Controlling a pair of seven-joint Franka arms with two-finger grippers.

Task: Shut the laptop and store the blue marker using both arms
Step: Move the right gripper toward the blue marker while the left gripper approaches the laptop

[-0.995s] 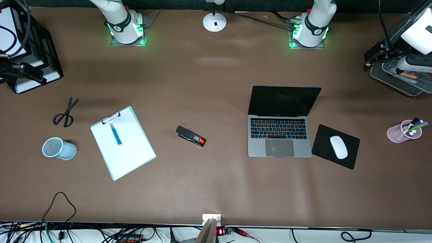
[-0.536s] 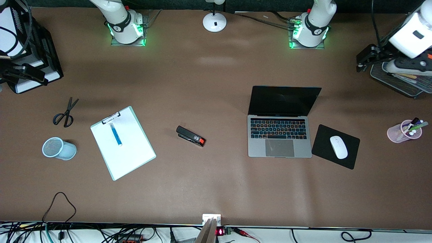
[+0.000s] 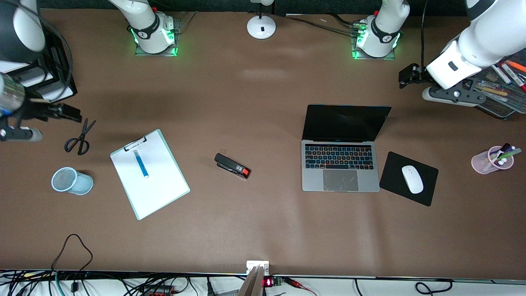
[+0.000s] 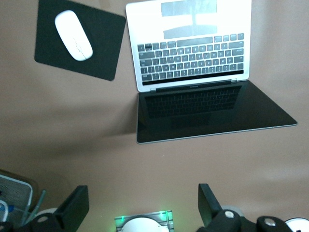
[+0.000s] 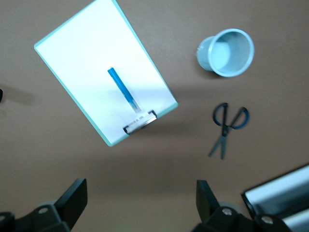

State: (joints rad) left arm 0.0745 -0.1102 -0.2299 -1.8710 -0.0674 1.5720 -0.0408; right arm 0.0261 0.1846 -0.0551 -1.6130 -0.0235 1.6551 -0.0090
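Note that both arms have swung inward: the left pincer (image 3: 404, 76), spread, now hangs upper right above the still-open laptop (image 3: 341, 149), and the right pincer (image 3: 70, 113), spread, nears the blue marker (image 3: 141, 163) on the clipboard (image 3: 164, 193) at left.

Scissors (image 3: 79, 138), stapler (image 3: 232, 165), mouse (image 3: 412, 179), clipboard (image 3: 160, 189).

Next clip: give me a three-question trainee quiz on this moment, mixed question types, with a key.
1. True or false: the laptop lid is already shut.
2. The blue marker lies on: A) the mouse pad B) the clipboard C) the table.
3. Fill in: the left gripper hangs with its fingers ____.

Key: 1 false, the screen stands open. 2 B. 3 open; the right gripper is open too, above the bare table beside the clipboard.
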